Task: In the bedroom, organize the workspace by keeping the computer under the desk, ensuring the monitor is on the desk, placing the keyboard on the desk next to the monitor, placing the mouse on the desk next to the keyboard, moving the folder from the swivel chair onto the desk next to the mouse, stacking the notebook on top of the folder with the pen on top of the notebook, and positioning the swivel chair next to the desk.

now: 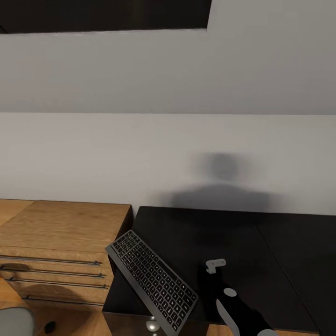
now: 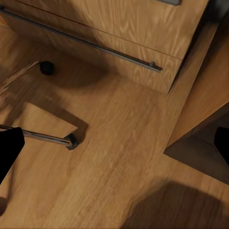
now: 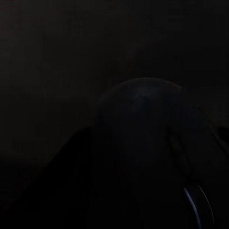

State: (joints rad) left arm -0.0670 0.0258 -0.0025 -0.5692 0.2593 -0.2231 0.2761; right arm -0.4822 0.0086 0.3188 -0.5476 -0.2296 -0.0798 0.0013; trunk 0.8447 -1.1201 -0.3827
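Note:
The keyboard [image 1: 151, 280] lies slanted on the left front corner of the black desk [image 1: 261, 242], its near end reaching the desk's front edge. My right gripper [image 1: 211, 280] hangs low over the desk just right of the keyboard, dark against the dark top. Close in front of the right wrist camera sits a dark rounded shape [image 3: 140, 119], probably the mouse; whether the fingers hold it is too dark to tell. My left gripper [image 2: 116, 145] is open above the wood floor, its black fingertips [image 2: 9, 148] far apart. A grey corner of the swivel chair [image 1: 14, 323] shows, and its chrome leg [image 2: 45, 137].
A light wooden chest [image 1: 60, 252] with bar handles stands against the desk's left side. A grey wall rises behind both. Chair castors [image 2: 46, 67] rest on the plank floor [image 2: 119, 167] in front of the chest.

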